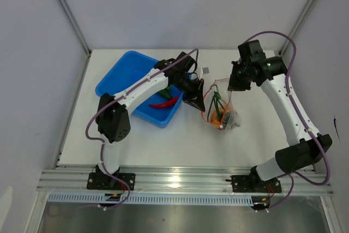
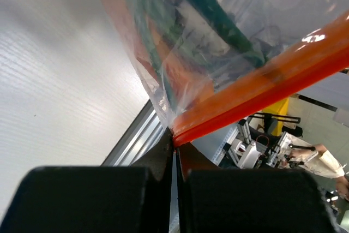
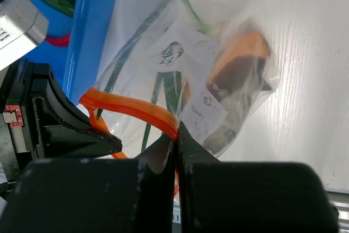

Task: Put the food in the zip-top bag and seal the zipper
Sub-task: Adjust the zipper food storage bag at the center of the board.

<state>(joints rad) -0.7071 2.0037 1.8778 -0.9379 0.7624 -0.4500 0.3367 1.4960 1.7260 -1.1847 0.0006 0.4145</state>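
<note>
A white table (image 1: 163, 145) sits boxed in by pale walls (image 1: 163, 9) on three sides, with an aluminium rail (image 1: 180, 178) along the near edge where both arms are bolted. A blue tray (image 1: 117, 69) lies at about ten o'clock from the table's middle, holding a red chili (image 1: 165, 103) and a green pod (image 1: 167, 92). The left arm stretches right across the tray's middle. Just right of centre is the zip-top bag (image 1: 221, 110), with a green onion (image 1: 217, 102), an orange slice (image 3: 240, 58) and a grey piece (image 1: 228, 118) inside. The left gripper (image 2: 174, 148) is pinched tight partway along one side of the open zipper (image 2: 262, 88), at nine o'clock of the bag. The right gripper (image 3: 177, 140) nips the same orange strip from one o'clock. Open tabletop runs from the bag toward six o'clock to the rail, and toward three o'clock to the side wall.
</note>
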